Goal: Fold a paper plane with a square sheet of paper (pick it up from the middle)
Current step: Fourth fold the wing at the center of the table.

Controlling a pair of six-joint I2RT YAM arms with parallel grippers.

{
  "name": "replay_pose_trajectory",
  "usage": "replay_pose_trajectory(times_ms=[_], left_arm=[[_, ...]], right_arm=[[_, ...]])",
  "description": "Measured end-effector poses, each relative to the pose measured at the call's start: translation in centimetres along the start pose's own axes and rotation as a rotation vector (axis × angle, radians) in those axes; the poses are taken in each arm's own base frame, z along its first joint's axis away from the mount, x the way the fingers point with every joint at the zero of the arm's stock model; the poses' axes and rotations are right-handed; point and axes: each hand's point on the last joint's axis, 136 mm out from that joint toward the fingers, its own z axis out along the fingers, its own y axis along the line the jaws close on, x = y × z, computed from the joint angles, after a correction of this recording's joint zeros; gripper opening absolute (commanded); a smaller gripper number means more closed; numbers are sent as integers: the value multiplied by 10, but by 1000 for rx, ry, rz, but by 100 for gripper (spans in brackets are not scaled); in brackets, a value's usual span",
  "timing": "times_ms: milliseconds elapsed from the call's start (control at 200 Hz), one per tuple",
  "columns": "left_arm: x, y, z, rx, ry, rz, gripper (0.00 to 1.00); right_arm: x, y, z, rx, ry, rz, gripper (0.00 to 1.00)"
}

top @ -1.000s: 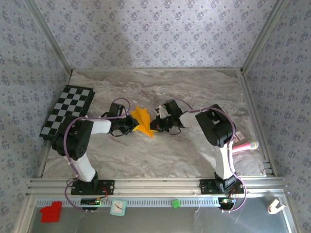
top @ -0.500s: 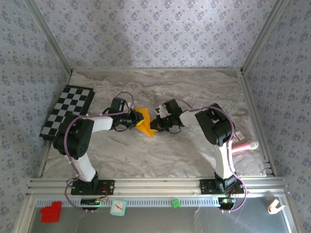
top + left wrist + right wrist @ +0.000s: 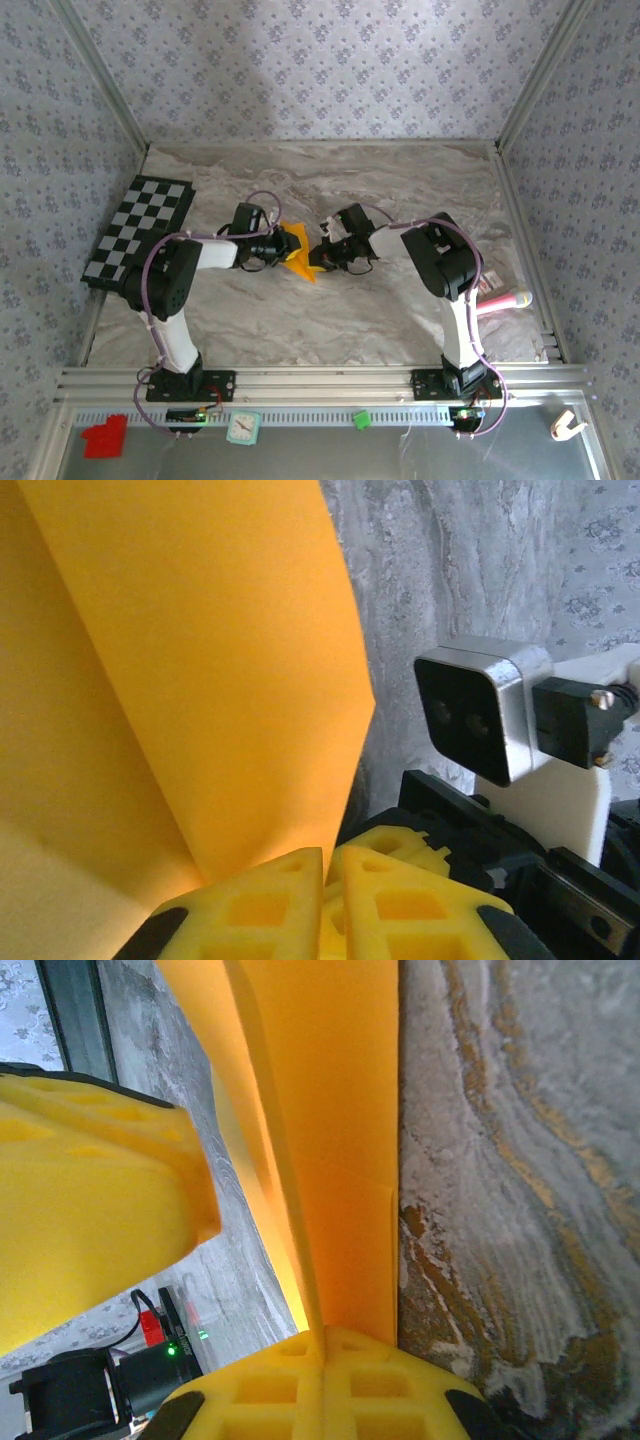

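Pinching folded paper [image 3: 298, 258] edges, right pincer faces left pincer.

Both arms reach inward from their bases and meet near the middle of the table. The left arm [image 3: 165, 290] rises from its base, bends sharply at the elbow and stretches low to the right. The right arm [image 3: 445, 265] mirrors it, its forearm pointing left. The left gripper [image 3: 289, 243] and the right gripper [image 3: 317, 259] sit tip to tip, just beside each other. Seen from the left wrist, its yellow fingers [image 3: 265, 900] are slightly apart at the paper [image 3: 180, 660]. The right gripper's fingers [image 3: 265, 1390] are pinched closed on it, apparently along a fold.
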Motion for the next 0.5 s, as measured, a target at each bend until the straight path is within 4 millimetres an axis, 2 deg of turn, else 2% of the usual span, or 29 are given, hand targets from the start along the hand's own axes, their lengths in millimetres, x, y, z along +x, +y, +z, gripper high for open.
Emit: replay_pose_trajectory(times_ms=[195,500], left_arm=[[1,11,7,-16,10,-15,13],[3,18,11,-30,19,-18,13]], right_arm=[[0,0,0,1,2,0,4],[0,0,0,2,3,2,5]])
